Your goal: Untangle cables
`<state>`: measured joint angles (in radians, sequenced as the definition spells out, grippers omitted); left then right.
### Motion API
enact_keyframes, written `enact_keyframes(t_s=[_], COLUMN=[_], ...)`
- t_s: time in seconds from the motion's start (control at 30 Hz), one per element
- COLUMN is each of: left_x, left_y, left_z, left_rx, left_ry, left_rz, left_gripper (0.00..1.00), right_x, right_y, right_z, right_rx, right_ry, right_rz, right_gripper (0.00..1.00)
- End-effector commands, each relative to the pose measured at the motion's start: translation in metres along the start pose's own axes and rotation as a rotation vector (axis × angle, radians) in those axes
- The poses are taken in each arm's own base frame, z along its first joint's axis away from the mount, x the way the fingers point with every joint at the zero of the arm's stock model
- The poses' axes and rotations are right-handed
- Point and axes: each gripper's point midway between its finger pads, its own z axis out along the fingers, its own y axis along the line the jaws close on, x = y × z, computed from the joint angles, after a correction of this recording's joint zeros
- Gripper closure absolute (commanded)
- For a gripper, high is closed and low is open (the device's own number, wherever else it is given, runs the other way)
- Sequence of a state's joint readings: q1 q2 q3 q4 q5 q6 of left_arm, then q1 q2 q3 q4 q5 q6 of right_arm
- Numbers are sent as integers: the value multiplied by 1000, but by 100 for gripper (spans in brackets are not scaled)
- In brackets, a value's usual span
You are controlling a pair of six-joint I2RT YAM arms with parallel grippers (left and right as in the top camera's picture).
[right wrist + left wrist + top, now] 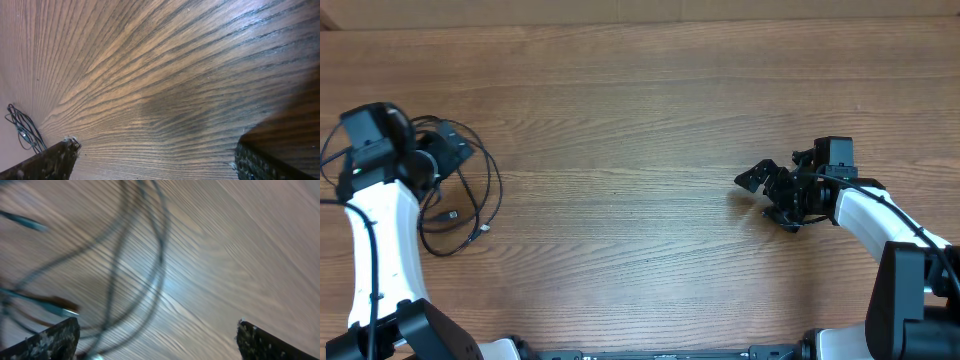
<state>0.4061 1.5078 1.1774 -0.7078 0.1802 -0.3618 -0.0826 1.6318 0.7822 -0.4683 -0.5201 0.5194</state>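
Black cables (pixel 465 195) in loose loops at the table's (pixel 640 110) far left, under the left gripper (pixel 157 340) — fingers spread wide. Right gripper (pixel 155 160) likewise spread — well apart from them.

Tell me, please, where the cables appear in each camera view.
Overhead: cables at far left, in loose loops.
Left wrist: cables blurred, across the left half.
Right wrist: cables a small bunch at the lower left edge.
Shared landmark: the wood-grain table.
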Motion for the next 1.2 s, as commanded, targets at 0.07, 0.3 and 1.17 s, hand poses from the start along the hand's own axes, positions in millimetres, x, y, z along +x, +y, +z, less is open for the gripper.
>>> enact_keyframes(t_s=[0.07,0.3,1.17], left_x=[22,23,23], left_y=[-28,-30,-30], left_z=[4,5,5], left_rx=[80,83,83], left_ry=[78,80,80], left_rz=[84,89,90], left_gripper=[0,1,1], right_x=[11,11,11], right_y=[-35,-35,-35], right_z=[14,14,14], right_rx=[123,123,123], right_ry=[20,20,20], right_rz=[22,22,22], right_gripper=[0,0,0])
